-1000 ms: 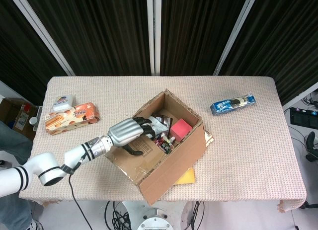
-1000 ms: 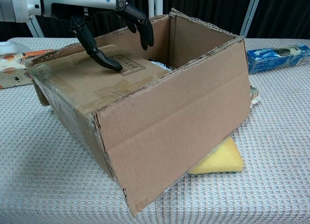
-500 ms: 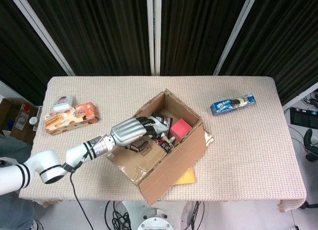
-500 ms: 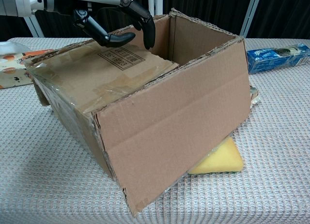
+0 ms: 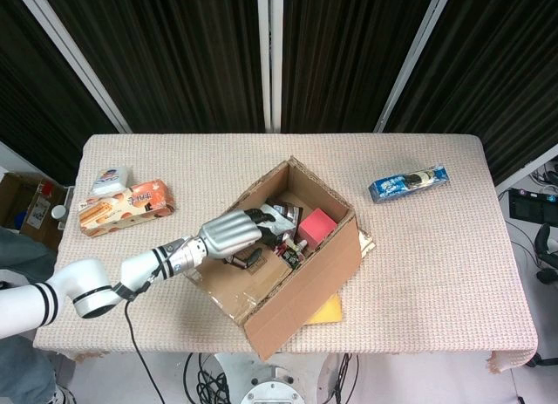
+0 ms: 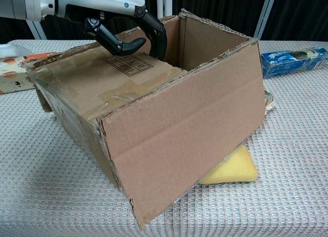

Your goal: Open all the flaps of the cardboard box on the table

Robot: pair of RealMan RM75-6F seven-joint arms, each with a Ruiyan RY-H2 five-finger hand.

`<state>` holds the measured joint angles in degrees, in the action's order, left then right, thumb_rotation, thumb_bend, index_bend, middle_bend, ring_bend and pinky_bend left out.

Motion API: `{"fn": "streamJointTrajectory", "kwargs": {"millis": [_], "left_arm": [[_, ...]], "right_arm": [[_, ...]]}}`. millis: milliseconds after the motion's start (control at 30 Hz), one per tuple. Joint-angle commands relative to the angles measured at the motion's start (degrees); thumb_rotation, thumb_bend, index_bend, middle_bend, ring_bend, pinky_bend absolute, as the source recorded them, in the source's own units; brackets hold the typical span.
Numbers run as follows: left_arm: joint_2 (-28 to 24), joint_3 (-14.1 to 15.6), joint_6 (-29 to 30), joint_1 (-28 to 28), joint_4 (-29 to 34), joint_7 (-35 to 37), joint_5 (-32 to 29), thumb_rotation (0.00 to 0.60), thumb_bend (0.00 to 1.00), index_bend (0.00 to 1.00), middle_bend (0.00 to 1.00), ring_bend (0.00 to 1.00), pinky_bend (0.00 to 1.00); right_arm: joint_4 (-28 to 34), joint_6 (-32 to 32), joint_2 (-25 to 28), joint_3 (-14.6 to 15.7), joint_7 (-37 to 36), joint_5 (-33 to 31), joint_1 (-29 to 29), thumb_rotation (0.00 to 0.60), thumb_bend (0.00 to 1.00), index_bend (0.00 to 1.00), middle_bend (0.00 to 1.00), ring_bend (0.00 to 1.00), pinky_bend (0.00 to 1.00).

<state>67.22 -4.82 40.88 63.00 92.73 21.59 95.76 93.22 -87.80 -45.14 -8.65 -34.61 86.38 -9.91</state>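
The cardboard box (image 5: 301, 277) (image 6: 184, 129) sits tilted at mid-table. Its left flap (image 5: 234, 286) (image 6: 102, 81) lies folded inward over the opening, while the other walls and flaps stand up. My left hand (image 5: 228, 232) (image 6: 130, 29) hovers over that flap's free edge. Its fingers (image 6: 159, 40) curl down past the edge into the box, and its thumb (image 6: 125, 46) floats just above the flap without touching. Nothing is pinched between them. My right hand shows only at the right edge of the head view.
Inside the box lie a pink block (image 5: 316, 226) and dark packets. A yellow pad (image 5: 324, 311) (image 6: 230, 168) props the box's front corner. A blue snack pack (image 5: 408, 183) (image 6: 294, 60) lies at the right, an orange biscuit box (image 5: 126, 206) and a white packet (image 5: 112, 179) at the left.
The thumb that pressed on the flap a second ago has lifted off, and the flap has risen slightly. The hand has shifted toward the flap's edge, fingers curling further in.
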Motion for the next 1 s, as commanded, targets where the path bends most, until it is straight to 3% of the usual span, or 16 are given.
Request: {"fn": "streamJointTrajectory", "kwargs": {"millis": [33, 400, 1000], "left_arm": [[-0.7, -0.1, 0.4, 0.1, 0.6, -0.7, -0.4, 0.396, 0.67, 0.35, 0.44, 0.11, 0.18], [-8.0, -0.2, 1.2, -0.9, 6.3, -3.0, -2.0, 0.399, 0.67, 0.33, 0.54, 0.12, 0.18], [-27.6, -2.0, 6.9, -7.2, 20.6, -5.4, -3.2, 0.401, 0.67, 0.25, 0.60, 0.16, 0.18]], "right_arm": [[-0.3, 0.3, -0.2, -0.1, -0.2, 0.0, -0.1, 0.600, 0.63, 0.00, 0.00, 0.00, 0.00], [-0.8, 0.7, -0.7, -0.8, -1.0, 0.1, -0.4, 0.600, 0.63, 0.00, 0.00, 0.00, 0.00], [1.1, 0.3, -0.5, -1.3, 0.1, 1.5, -0.7, 0.600, 0.62, 0.00, 0.00, 0.00, 0.00]]}}
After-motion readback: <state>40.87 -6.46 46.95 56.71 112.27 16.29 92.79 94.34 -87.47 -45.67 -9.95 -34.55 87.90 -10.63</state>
